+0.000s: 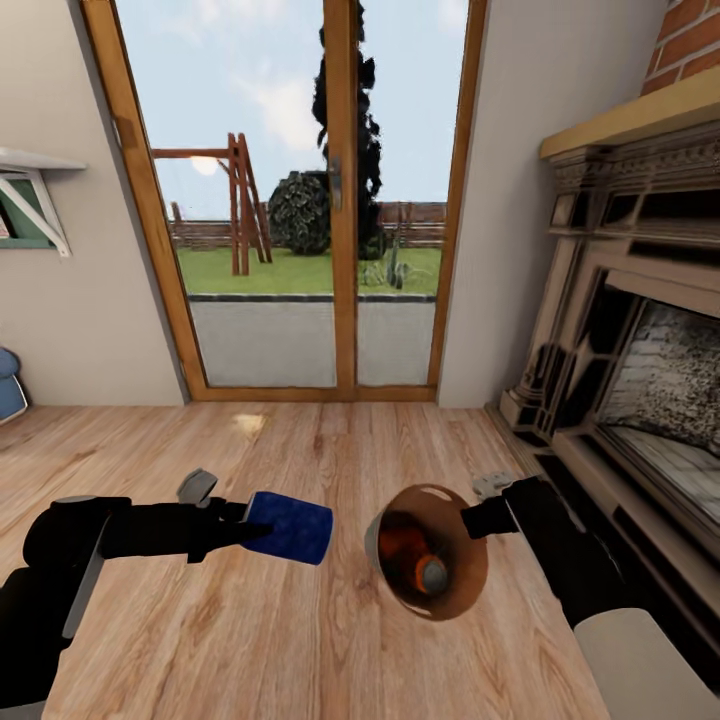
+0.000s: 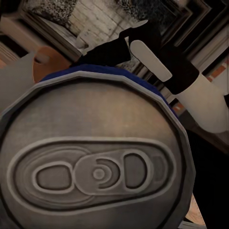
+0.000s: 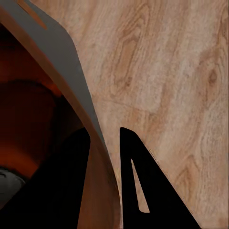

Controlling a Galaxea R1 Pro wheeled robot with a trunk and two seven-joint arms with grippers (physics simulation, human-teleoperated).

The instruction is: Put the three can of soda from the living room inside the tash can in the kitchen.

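Observation:
In the head view my left gripper (image 1: 238, 527) is shut on a dark blue can of soda (image 1: 292, 527), held on its side above the wood floor. Its grey top (image 2: 98, 167) faces the left wrist camera. Just right of it, my right gripper (image 1: 476, 519) is shut on the rim of the tash can (image 1: 470, 575), which is tilted with its brown inside towards me. An orange can of soda (image 1: 403, 548) lies inside. In the right wrist view one finger (image 3: 148, 191) is outside the rim (image 3: 71, 81) and one inside, with the orange can (image 3: 28, 109) in the bin.
Wood-framed glass doors (image 1: 340, 200) stand ahead. An ornate fireplace (image 1: 640, 330) under red brick (image 1: 690, 40) runs along the right. A blue sofa edge (image 1: 10, 385) and a wall shelf (image 1: 30, 200) are at the left. Light plank floor (image 1: 330, 450) lies ahead.

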